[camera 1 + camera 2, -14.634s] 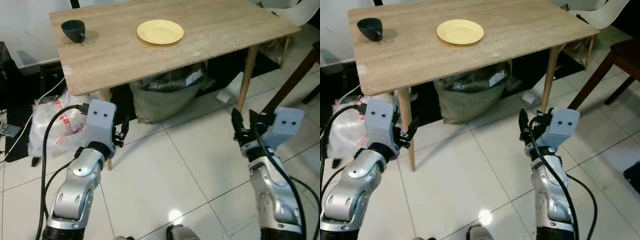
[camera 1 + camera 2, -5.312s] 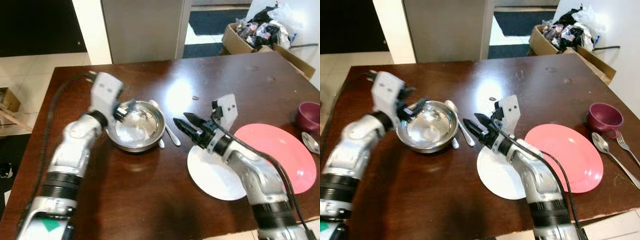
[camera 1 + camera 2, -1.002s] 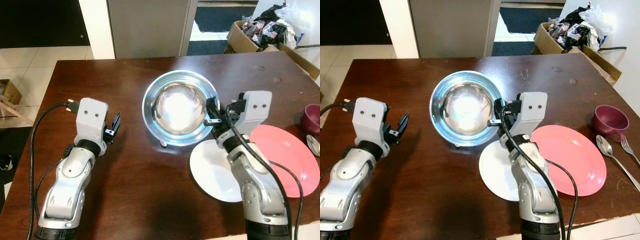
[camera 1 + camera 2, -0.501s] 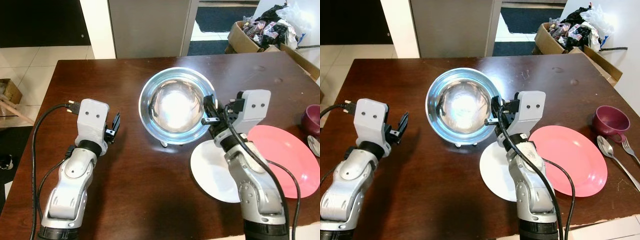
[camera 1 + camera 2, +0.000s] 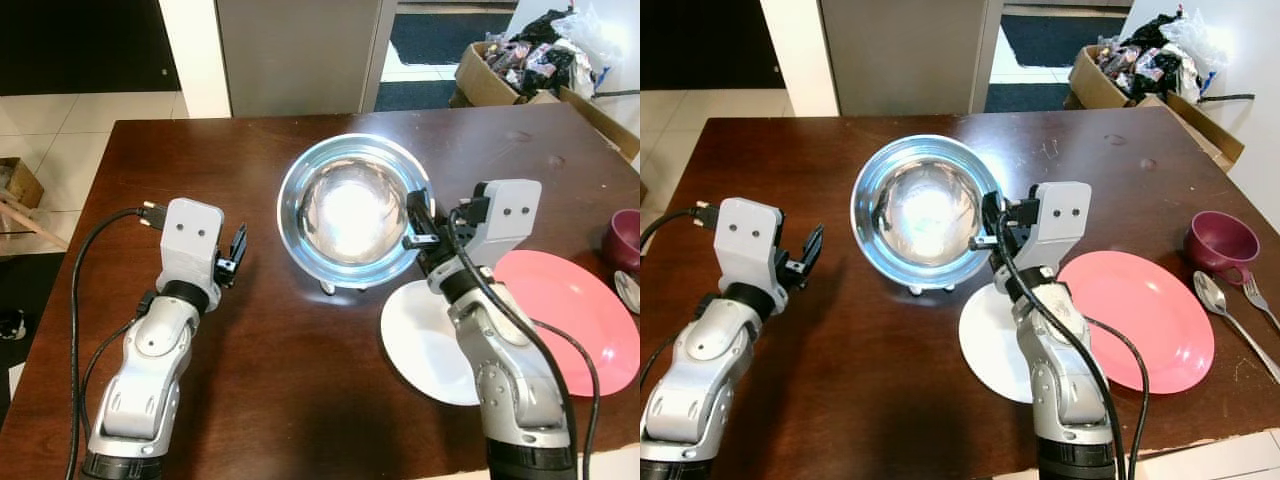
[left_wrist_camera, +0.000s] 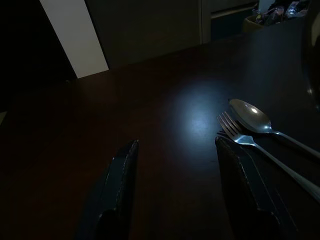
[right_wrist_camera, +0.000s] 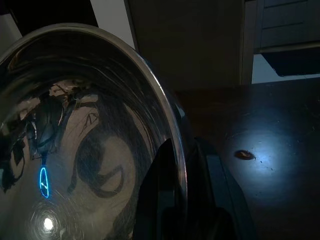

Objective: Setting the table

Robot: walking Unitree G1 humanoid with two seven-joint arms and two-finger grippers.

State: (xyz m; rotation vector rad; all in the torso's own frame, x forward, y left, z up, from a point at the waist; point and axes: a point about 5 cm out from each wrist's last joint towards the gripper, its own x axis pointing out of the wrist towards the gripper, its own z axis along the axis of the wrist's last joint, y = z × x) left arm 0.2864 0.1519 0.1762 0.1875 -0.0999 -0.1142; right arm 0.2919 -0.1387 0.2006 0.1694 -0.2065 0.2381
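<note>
Right claw (image 5: 412, 228) grips steel bowl (image 5: 345, 212) rim above table (image 5: 260, 340).

Beyond my table I see a cardboard box (image 5: 520, 68) stuffed with clutter on the floor, a grey cabinet (image 5: 290, 55), and pale floor tiles (image 5: 45, 135).

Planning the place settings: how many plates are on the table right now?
2: a white plate on the near edge, partly behind the right arm, and a pink plate beside it, to its right, overlapping it. The lifted bowl may hide more.

Home dining room: dark wooden table (image 5: 300, 400), tiled floor (image 5: 60, 130), cluttered cardboard box (image 5: 520, 70).
</note>
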